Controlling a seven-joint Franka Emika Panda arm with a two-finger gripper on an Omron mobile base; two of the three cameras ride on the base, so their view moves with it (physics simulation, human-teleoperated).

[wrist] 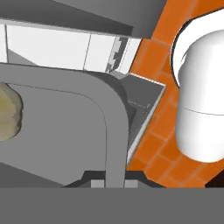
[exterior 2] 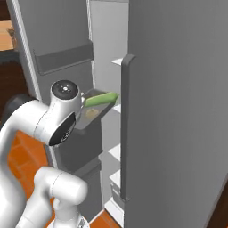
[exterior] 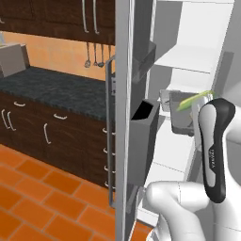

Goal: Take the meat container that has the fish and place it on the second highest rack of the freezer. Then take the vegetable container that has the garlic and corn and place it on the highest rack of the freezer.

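Grey freezer point(exterior 2: 178, 111) first, door swung wide, its white shelves stacked inside. The highest rack point(exterior: 186, 59) sits up and beyond the load, with the second highest rack point(exterior: 172, 146) about level with the tray as seen from the left base view. Between door and shelves the white arm carries the vegetable container point(exterior 2: 91, 116), a shallow grey tray held in the air at the mouth of the compartment, not resting on any shelf. The gripper point(wrist: 107, 181) is clamped narrow on the tray's rim point(wrist: 111, 131), a finger on either side of the wall in the hand view. The corn point(exterior 2: 101, 99) lies lengthwise in the tray, its tip pointing in towards the shelves; the garlic point(wrist: 8, 114) sits on the tray floor, just beside the held edge. My read: the top shelf lies ahead and higher than the tray, so the tray's far end must rise and lead in first, level, or the corn rolls.
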